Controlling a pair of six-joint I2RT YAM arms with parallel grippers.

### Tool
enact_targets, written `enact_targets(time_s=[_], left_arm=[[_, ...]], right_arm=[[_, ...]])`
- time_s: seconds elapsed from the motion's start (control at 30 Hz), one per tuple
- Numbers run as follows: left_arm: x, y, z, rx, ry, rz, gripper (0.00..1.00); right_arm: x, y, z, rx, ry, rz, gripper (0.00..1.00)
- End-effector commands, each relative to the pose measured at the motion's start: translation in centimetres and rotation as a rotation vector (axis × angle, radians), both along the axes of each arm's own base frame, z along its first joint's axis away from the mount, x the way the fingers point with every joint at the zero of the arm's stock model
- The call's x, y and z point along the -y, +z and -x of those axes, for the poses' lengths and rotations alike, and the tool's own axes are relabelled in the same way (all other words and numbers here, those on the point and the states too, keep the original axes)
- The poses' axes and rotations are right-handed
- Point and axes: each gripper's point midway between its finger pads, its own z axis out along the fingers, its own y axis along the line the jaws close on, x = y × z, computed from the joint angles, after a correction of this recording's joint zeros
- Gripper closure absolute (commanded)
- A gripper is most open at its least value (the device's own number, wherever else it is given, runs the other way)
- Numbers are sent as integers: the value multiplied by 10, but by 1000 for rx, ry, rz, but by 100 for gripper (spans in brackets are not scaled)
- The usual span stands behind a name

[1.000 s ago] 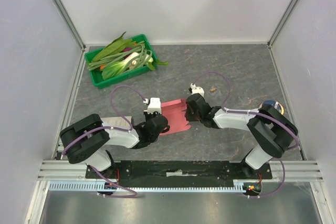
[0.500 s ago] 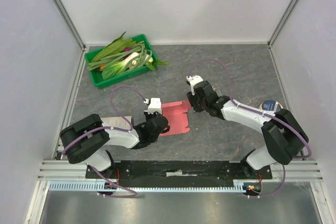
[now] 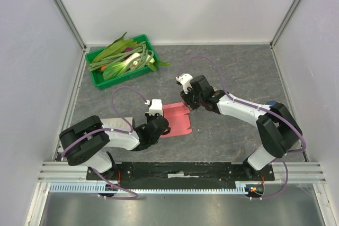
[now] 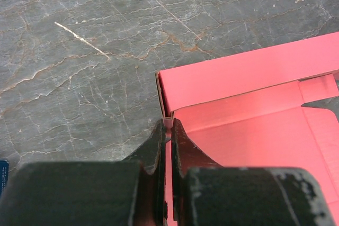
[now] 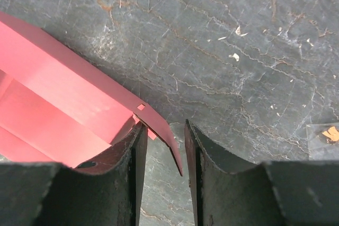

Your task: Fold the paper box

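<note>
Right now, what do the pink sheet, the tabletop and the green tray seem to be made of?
The pink sheet looks like thin card, matte with a faint sheen: it holds sharp creases and one flap curls. The tabletop looks like dark grey stone or a stone-print laminate, veined and dull; I cannot tell which. The green tray is probably moulded plastic, evenly coloured.

The paper box (image 4: 254, 125) is showing smooth, faintly glossy card; the table (image 4: 79, 78) beneath it is showing matt, veined stone.

White-and-black arms (image 3: 122, 138), looping purple cables (image 3: 127, 88)
</note>
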Motion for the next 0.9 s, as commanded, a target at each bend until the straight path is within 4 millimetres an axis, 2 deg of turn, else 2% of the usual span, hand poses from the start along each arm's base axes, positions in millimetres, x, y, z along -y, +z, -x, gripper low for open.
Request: enact_targets(time_s=[0.0, 0.1, 0.23, 0.3, 0.5, 0.63, 0.77, 0.87], left_arm=[[-3, -3, 5, -4, -15, -16, 98], [-3, -5, 5, -8, -13, -16, 98], [0, -4, 4, -8, -17, -9, 98], [1, -4, 4, -8, -19, -7, 98], [6, -4, 5, -11, -26, 1, 98], [8, -2, 5, -6, -31, 1, 98], [8, -2, 5, -8, -31, -1, 98], [8, -3, 6, -10, -32, -3, 98]], right_arm=[[-4, -5, 4, -7, 50, 9, 60], [-7, -9, 5, -21, 41, -12, 70], [-16, -9, 9, -67, 6, -72, 94], [-20, -11, 13, -105, -62, -109, 100], [-27, -8, 19, -251, -339, -266, 100], [-34, 0, 22, -304, -425, -319, 99], [-29, -1, 24, -276, -462, -296, 89], [-25, -1, 22, -234, -424, -263, 90]])
